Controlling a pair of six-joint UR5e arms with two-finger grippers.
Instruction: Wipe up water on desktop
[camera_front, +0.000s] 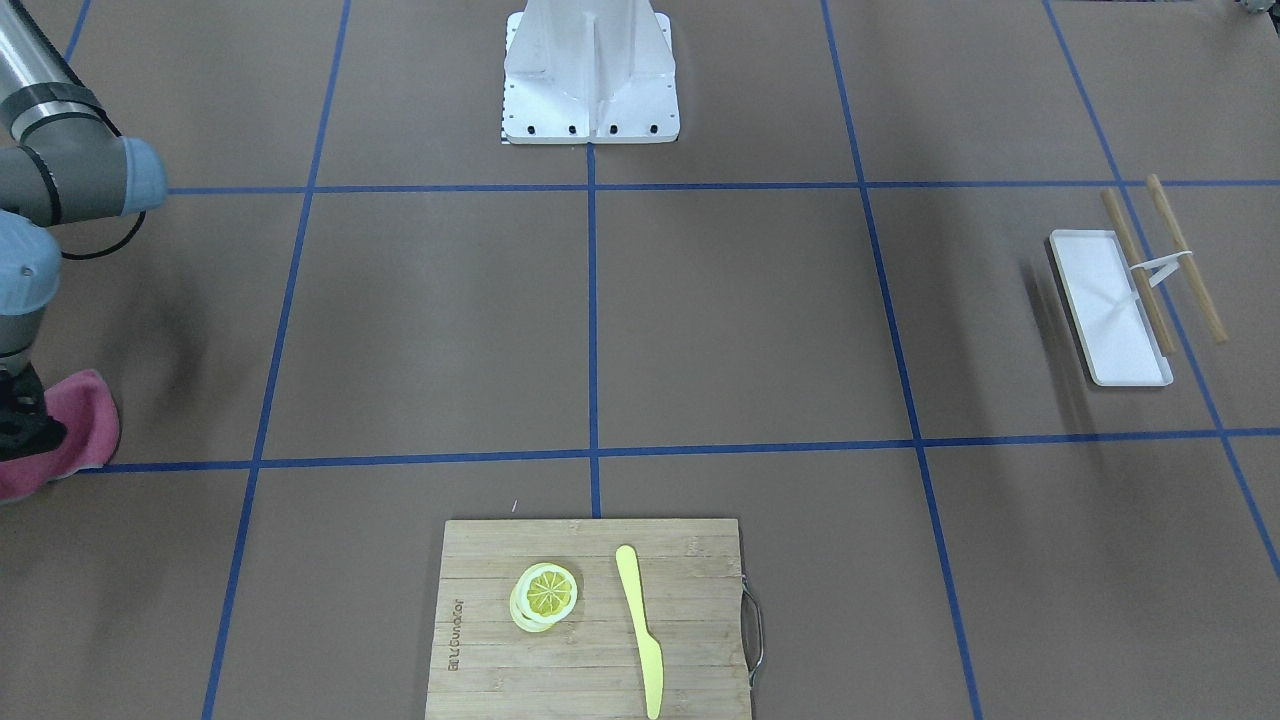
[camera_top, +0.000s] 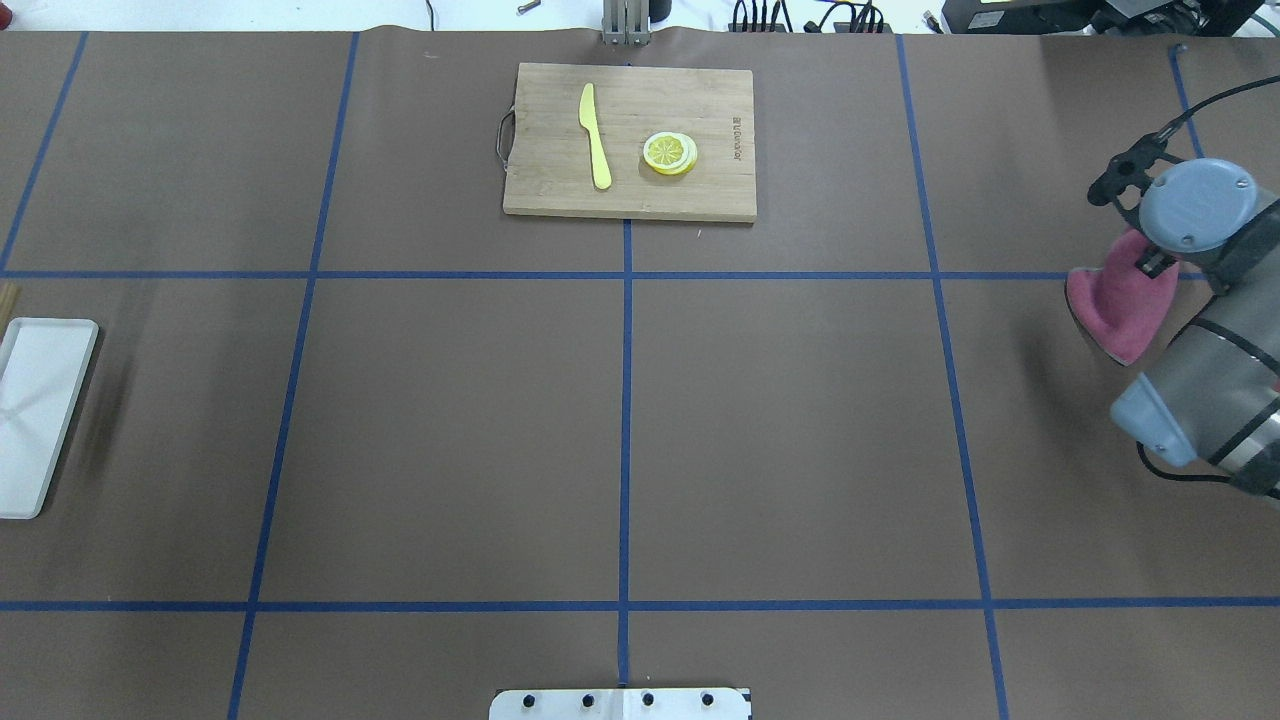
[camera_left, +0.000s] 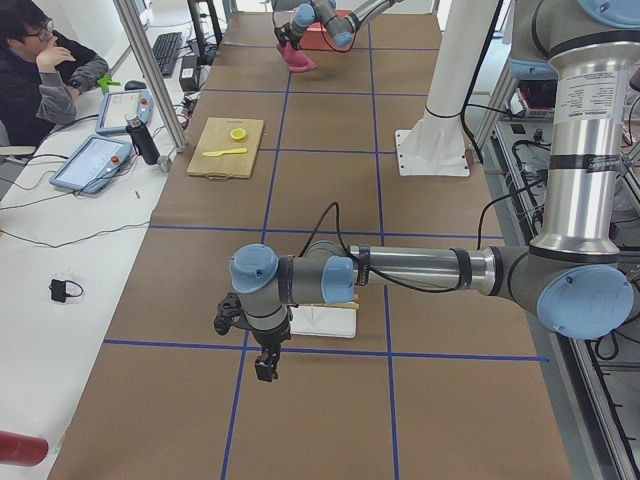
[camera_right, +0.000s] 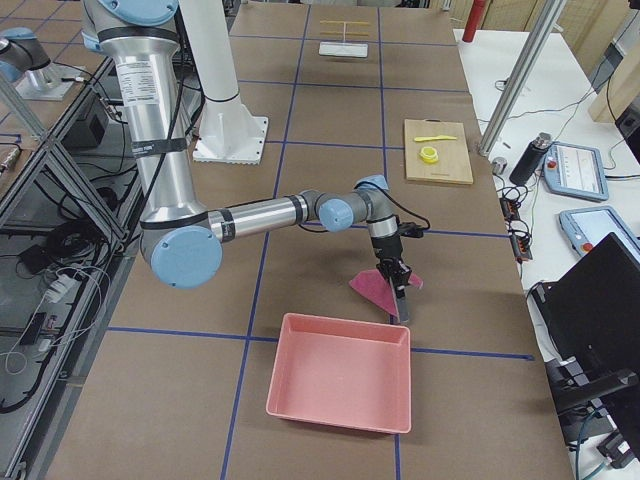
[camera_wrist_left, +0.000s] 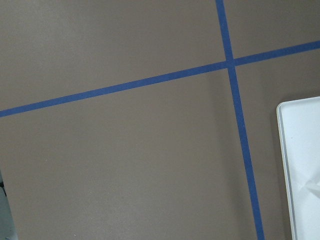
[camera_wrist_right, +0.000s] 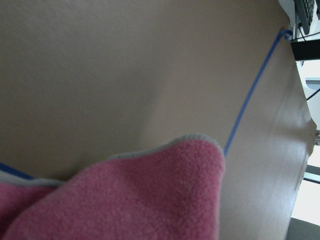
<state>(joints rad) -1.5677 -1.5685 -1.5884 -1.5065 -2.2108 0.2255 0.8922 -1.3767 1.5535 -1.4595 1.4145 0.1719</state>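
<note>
Front view: my right claw (camera_front: 18, 432) is clamped on the pink cloth (camera_front: 85, 420), with the counter (camera_front: 740, 320) just below it; I see no water. Right side view: the cloth hangs loosely and could slip out when wiping. Left side view: whether the left claw (camera_left: 265, 362) is apart or together, I cannot tell.

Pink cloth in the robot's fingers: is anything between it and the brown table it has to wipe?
No, nothing visible is. The pink cloth hangs from the right gripper over bare desktop. The pink bin sits beside it, not under it. No water shows.
</note>
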